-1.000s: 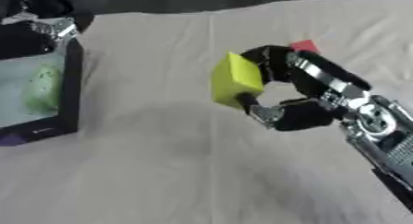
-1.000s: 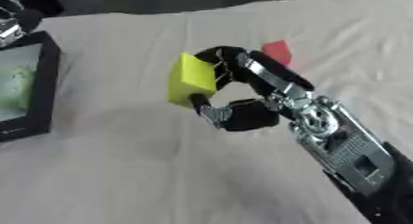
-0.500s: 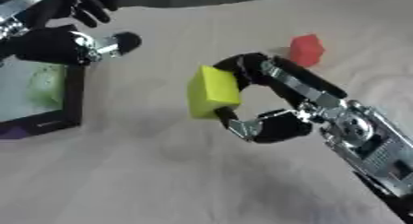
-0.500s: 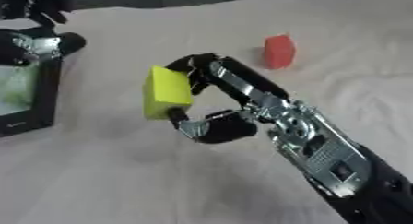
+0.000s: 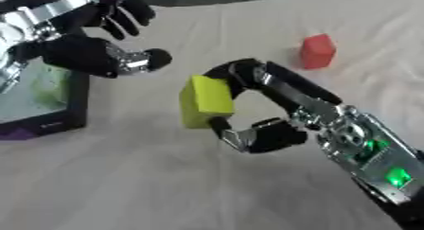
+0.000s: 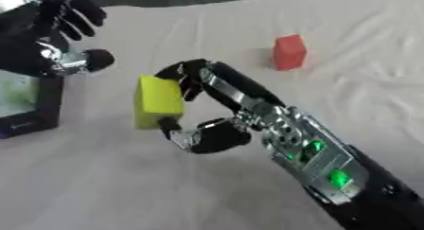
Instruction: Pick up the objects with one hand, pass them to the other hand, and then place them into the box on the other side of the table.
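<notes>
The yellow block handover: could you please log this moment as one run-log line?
phase: handover approach | right hand: shut on yellow block | left hand: open, near block | red block: on table | box: at left

Both views come from the robot's head and look down and forward at the bench (image 5: 149, 186) from close above. The two eyes sit side by side, so they show nearly the same part. The yellow block (image 5: 204, 101), the red block (image 6: 289, 52) and the box (image 5: 49, 99) show in both. In the right eye view each thing sits a bit more to the left, and less of the box shows.
</notes>
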You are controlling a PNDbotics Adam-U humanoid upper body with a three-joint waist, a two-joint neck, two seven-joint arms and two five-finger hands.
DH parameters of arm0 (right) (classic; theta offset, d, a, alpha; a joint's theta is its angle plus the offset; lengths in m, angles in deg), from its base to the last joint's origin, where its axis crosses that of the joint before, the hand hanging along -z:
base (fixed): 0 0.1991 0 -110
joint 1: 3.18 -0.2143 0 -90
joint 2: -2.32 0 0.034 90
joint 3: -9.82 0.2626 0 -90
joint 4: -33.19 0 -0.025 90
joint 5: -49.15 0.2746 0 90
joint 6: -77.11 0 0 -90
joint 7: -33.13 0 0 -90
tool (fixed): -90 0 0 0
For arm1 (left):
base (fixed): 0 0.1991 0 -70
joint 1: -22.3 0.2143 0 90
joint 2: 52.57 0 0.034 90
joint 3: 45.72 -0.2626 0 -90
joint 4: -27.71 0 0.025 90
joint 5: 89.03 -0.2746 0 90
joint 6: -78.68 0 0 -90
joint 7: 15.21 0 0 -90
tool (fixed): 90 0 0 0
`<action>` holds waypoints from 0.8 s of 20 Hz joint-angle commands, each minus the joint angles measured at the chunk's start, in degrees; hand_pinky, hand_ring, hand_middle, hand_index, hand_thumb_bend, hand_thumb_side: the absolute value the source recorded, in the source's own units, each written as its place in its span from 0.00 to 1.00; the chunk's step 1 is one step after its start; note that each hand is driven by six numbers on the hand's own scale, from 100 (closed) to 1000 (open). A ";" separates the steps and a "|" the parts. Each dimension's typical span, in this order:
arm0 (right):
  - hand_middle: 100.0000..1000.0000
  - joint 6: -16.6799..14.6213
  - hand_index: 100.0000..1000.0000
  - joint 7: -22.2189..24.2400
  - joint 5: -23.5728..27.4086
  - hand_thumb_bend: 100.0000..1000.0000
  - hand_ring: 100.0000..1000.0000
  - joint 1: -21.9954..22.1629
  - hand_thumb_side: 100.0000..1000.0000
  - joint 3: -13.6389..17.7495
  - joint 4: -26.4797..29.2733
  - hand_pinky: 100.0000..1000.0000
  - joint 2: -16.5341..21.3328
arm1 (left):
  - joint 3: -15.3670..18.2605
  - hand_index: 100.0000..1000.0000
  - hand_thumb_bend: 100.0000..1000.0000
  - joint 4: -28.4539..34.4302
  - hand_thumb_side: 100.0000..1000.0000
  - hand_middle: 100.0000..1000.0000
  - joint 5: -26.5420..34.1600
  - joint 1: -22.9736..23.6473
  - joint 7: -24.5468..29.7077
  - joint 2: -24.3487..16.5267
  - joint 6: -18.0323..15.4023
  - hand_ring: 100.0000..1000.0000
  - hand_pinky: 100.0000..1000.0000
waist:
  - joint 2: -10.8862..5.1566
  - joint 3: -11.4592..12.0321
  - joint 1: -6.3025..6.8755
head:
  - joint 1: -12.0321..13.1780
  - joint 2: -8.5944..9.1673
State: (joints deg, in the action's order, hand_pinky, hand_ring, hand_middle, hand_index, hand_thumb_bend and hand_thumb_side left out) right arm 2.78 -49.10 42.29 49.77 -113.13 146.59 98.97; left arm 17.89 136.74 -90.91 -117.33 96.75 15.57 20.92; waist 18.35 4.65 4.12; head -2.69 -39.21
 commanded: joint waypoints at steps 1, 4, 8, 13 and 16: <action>0.51 0.71 0.65 0.60 -1.26 0.00 0.66 -1.06 0.00 -0.30 1.19 0.66 -0.34 | -1.29 0.80 0.50 -0.34 0.35 0.71 -1.89 -1.46 2.69 -0.29 0.38 0.72 0.74 | -2.03 0.09 -0.07 | -0.15 -0.45; 0.51 1.96 0.65 0.05 -2.13 0.00 0.66 -1.27 0.00 -0.52 1.19 0.66 -0.59 | -2.33 0.81 0.50 -1.29 0.38 0.72 -3.88 -2.08 5.59 0.37 0.64 0.74 0.75 | -2.11 0.08 -0.05 | -0.39 -0.59; 0.52 4.73 0.65 -1.38 -2.98 0.00 0.66 -1.65 0.01 -1.03 1.19 0.65 -1.28 | -2.87 0.81 0.51 -2.66 0.31 0.72 -7.44 -2.93 7.85 1.48 1.55 0.74 0.76 | -2.19 0.14 -0.03 | -0.60 -0.71; 0.52 8.62 0.66 -4.55 -3.03 0.00 0.66 -2.73 0.02 -1.88 1.19 0.64 -2.67 | -4.25 0.79 0.34 -4.76 0.03 0.72 -12.32 -3.04 7.39 2.47 3.39 0.74 0.75 | -2.23 0.07 -0.04 | -0.92 -0.70; 0.52 9.89 0.65 -5.00 -3.39 0.00 0.66 -3.12 0.02 -2.55 1.19 0.64 -3.35 | -4.81 0.79 0.32 -5.85 0.06 0.72 -13.65 -2.78 7.60 2.69 3.18 0.74 0.75 | -2.17 0.05 -0.04 | -1.11 -0.69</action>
State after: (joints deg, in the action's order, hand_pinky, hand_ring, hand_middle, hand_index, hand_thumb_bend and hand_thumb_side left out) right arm 12.48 -53.74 39.04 48.29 -115.62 145.95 96.76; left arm 13.22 132.02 -103.02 -119.67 104.00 19.12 23.45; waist 17.94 4.66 4.14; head -3.67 -39.69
